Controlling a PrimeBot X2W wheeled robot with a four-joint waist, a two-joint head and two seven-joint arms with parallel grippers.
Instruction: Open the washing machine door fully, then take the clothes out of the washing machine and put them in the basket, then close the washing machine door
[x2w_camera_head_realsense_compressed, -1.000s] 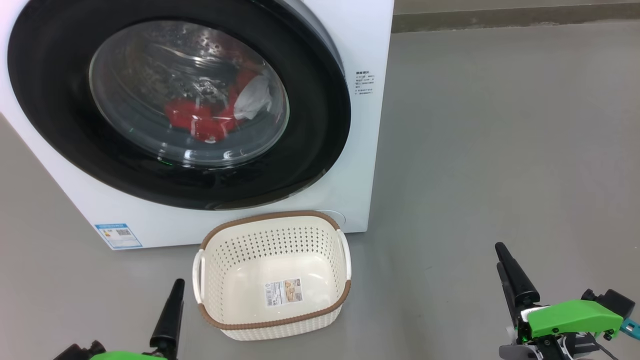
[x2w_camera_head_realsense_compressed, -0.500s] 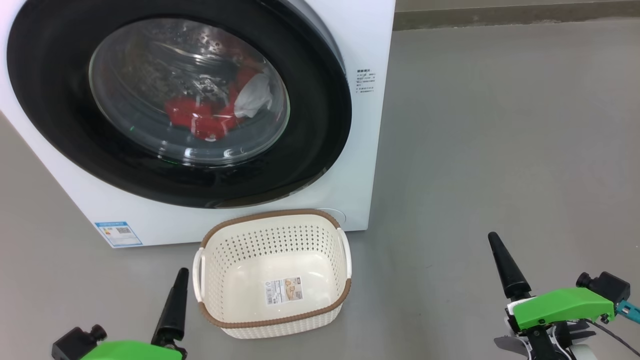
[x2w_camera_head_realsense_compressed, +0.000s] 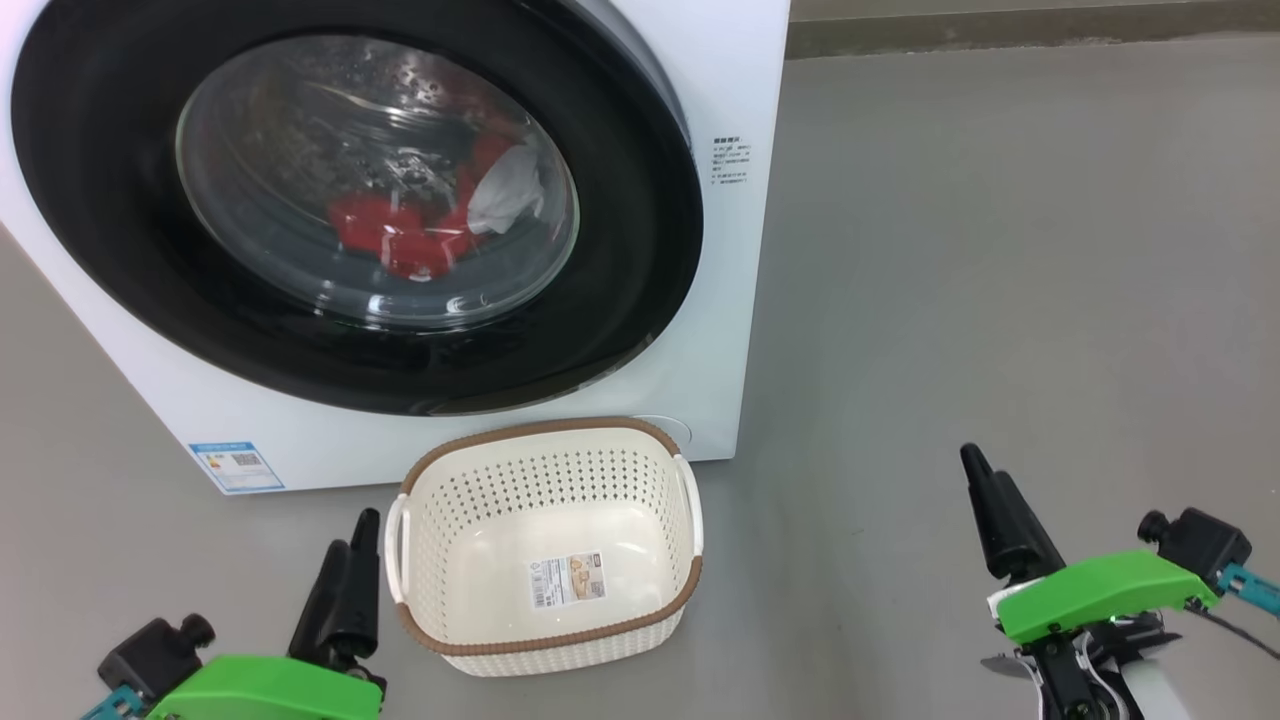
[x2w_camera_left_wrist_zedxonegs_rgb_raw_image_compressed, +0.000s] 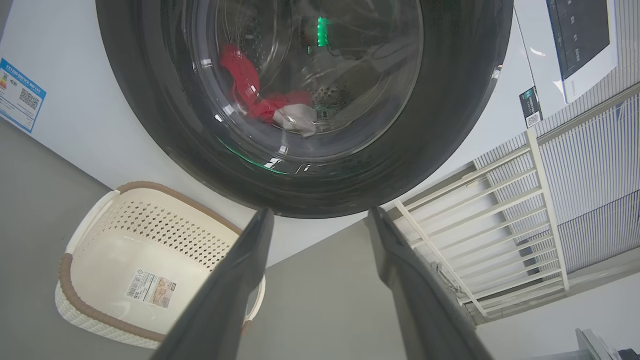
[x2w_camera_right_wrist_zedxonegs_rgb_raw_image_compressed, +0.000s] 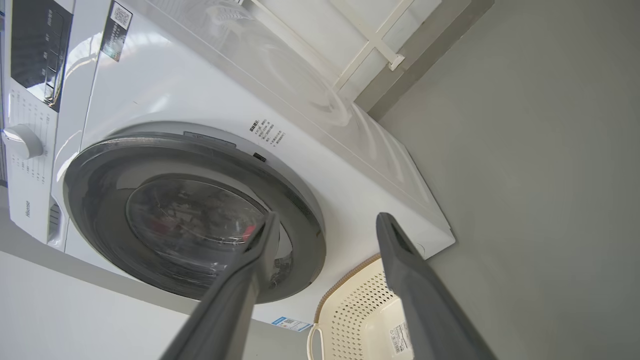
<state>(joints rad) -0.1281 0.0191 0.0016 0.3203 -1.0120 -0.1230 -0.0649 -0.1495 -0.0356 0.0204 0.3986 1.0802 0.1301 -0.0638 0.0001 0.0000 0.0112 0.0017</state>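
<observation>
The white washing machine (x2w_camera_head_realsense_compressed: 730, 300) fills the upper left of the head view. Its door (x2w_camera_head_realsense_compressed: 640, 200), black-rimmed with a glass bowl, lies against the front. Red and white clothes (x2w_camera_head_realsense_compressed: 400, 235) show through the glass, inside the drum. The cream basket (x2w_camera_head_realsense_compressed: 540, 430) stands empty on the floor just before the machine. My left gripper (x2w_camera_head_realsense_compressed: 355, 530) is open, low, just left of the basket. My right gripper (x2w_camera_head_realsense_compressed: 980, 465) is open, far right over bare floor. In the left wrist view the open gripper (x2w_camera_left_wrist_zedxonegs_rgb_raw_image_compressed: 320, 212) points at the door's lower rim (x2w_camera_left_wrist_zedxonegs_rgb_raw_image_compressed: 450, 125). The right wrist view has its open gripper (x2w_camera_right_wrist_zedxonegs_rgb_raw_image_compressed: 327, 216) framing the machine's lower front, by the door's edge.
Grey floor (x2w_camera_head_realsense_compressed: 1000, 250) stretches right of the machine. A blue label sticker (x2w_camera_head_realsense_compressed: 235, 465) marks the machine's lower left corner. A white railing (x2w_camera_left_wrist_zedxonegs_rgb_raw_image_compressed: 500, 200) stands beside the machine. The control panel with a knob (x2w_camera_right_wrist_zedxonegs_rgb_raw_image_compressed: 20, 142) sits above the door.
Both grippers have moved a little forward toward the machine, and both left fingers now show. Door, clothes and basket have not moved.
</observation>
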